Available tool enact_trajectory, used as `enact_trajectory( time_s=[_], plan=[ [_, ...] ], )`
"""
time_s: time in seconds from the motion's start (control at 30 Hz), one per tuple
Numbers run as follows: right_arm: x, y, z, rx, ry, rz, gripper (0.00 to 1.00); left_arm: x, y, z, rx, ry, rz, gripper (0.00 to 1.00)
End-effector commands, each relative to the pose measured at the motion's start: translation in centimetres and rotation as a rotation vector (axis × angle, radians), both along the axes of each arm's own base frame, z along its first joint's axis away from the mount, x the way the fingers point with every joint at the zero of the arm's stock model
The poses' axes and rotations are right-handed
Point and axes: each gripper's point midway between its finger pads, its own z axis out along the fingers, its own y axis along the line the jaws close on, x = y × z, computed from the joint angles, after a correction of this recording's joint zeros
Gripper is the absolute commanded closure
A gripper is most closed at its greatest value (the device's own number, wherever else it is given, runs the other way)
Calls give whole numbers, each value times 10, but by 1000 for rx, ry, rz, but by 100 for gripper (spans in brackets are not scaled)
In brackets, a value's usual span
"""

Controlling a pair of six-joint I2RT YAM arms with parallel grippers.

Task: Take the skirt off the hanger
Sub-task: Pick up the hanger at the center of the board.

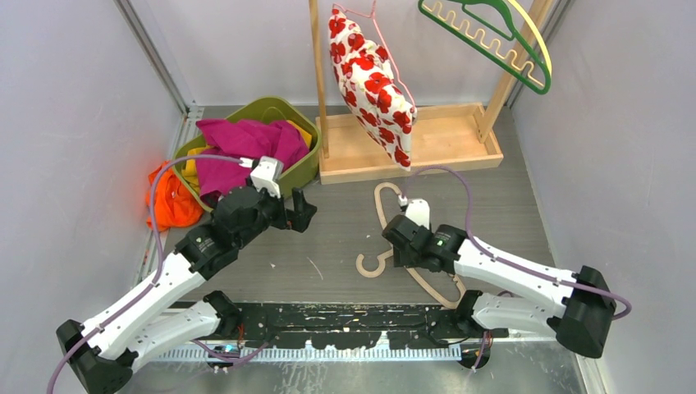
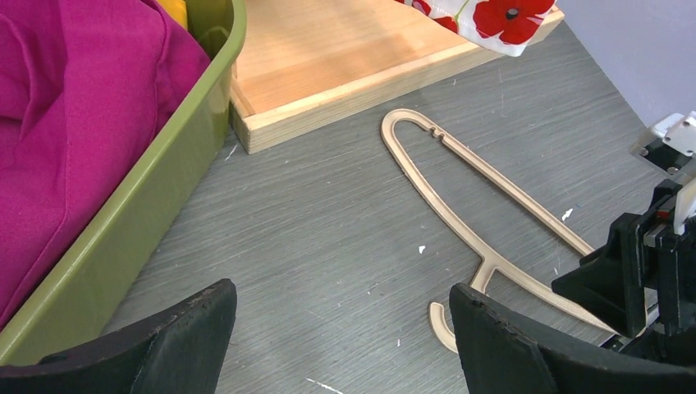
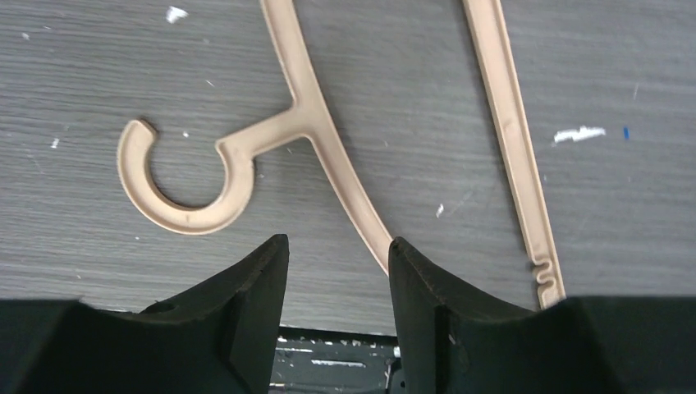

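Note:
A white garment with red flowers (image 1: 373, 86) hangs on a thin pink hanger (image 1: 386, 45) from the wooden rack; its lower corner shows in the left wrist view (image 2: 501, 20). A bare beige hanger (image 1: 371, 267) lies flat on the grey table, also in the left wrist view (image 2: 468, 234) and the right wrist view (image 3: 316, 123). My left gripper (image 1: 302, 212) (image 2: 341, 300) is open and empty beside the green bin, left of the beige hanger. My right gripper (image 1: 402, 261) (image 3: 338, 242) is open and empty, low over the beige hanger's arm near its hook.
A green bin (image 1: 304, 168) (image 2: 148, 238) holds magenta cloth (image 1: 242, 144) and yellow cloth. Orange cloth (image 1: 168, 201) lies left of it. The rack's wooden base tray (image 1: 443, 139) stands at the back. A green hanger (image 1: 492, 41) hangs top right.

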Motion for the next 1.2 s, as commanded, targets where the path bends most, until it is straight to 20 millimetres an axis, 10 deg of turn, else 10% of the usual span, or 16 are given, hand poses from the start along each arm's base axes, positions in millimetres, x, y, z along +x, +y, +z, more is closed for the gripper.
enact_trajectory(
  time_s=[0.0, 0.33, 1.17],
  plan=[
    [-14, -15, -3, 47, 25, -133, 47, 2, -4, 20, -74, -62, -3, 1],
    [-39, -21, -33, -6, 153, -109, 46, 1, -1, 11, -80, -55, 9, 1],
    [-14, -5, -68, -115, 253, -6, 35, 0, 19, 16, -78, -115, 79, 1]
  ],
)
